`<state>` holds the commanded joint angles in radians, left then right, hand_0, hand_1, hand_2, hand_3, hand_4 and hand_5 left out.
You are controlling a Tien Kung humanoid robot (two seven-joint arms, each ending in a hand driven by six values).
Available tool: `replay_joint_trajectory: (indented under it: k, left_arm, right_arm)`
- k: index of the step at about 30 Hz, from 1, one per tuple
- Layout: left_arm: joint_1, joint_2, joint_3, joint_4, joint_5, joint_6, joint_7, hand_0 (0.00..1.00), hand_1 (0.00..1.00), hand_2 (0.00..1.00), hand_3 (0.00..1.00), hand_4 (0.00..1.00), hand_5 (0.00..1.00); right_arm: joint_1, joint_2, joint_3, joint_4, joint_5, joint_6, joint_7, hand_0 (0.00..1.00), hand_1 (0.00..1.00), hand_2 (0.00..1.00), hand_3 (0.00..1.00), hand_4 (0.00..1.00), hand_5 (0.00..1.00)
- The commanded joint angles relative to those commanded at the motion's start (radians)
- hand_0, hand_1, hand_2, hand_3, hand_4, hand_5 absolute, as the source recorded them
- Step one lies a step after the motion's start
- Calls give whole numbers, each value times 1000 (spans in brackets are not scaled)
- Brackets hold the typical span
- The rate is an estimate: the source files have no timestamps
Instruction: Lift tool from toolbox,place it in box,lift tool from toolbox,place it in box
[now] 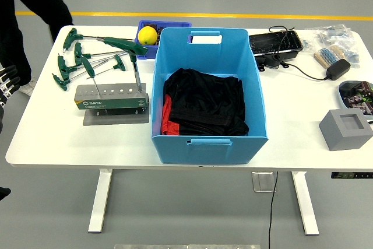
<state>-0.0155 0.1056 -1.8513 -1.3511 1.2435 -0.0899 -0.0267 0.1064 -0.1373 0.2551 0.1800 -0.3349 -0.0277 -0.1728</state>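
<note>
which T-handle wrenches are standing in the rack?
The T-handle wrench upright at the rack's right end, and another toward its left; the others lie flat on the table.

- green T-handle tools (87,59): most loose on table right of left hand (7,81), two upright in grey holder (112,97)
- blue box (210,94): farther right, black cloth inside

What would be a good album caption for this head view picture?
Green T-handle tools lie beside their grey holder, next to a blue box holding dark cloth.
</note>
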Motion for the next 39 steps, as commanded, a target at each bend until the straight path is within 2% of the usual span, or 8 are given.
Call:
replay_joint_trajectory:
  k: [11,22,39]
  left_arm:
    - [-5,-4,7,4,-4,-4,1,858,870,875,762,896,998]
    - [-2,-15,17,5,-11,-5,0,858,868,874,762,896,998]
    - [-17,-2,38,13,-15,-10,-2,854,863,871,760,895,998]
  right_arm:
    - [0,-3,-39,0,36,-3,11,795,808,845,716,936,750]
    - [-13,-3,25,0,-10,1,11,795,804,843,714,935,748]
    - [-4,-5,29,0,-22,1,9,794,803,844,710,934,748]
